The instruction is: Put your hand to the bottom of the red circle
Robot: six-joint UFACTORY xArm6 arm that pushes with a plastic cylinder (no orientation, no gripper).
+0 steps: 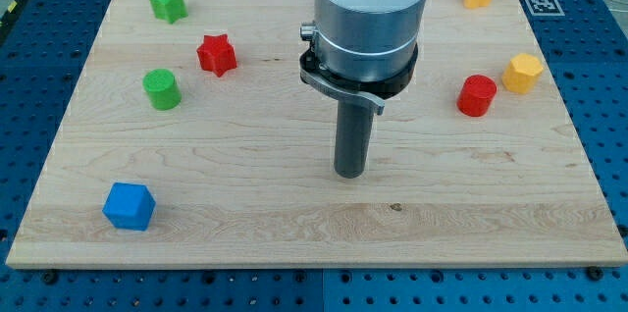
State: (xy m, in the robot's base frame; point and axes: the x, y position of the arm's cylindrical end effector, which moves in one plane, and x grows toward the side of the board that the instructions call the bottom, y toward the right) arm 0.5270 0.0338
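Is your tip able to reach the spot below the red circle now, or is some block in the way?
Probably yes. My tip is toward the view's left of the red circle, and no block lies between them; the yellow block sits on its far side.

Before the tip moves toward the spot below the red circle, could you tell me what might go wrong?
1. My tip sits left of the red cylinder; a straight sweep might knock it into the yellow hexagonal block close beside it.
2. Stopping too high might nudge the cylinder instead of resting below it.
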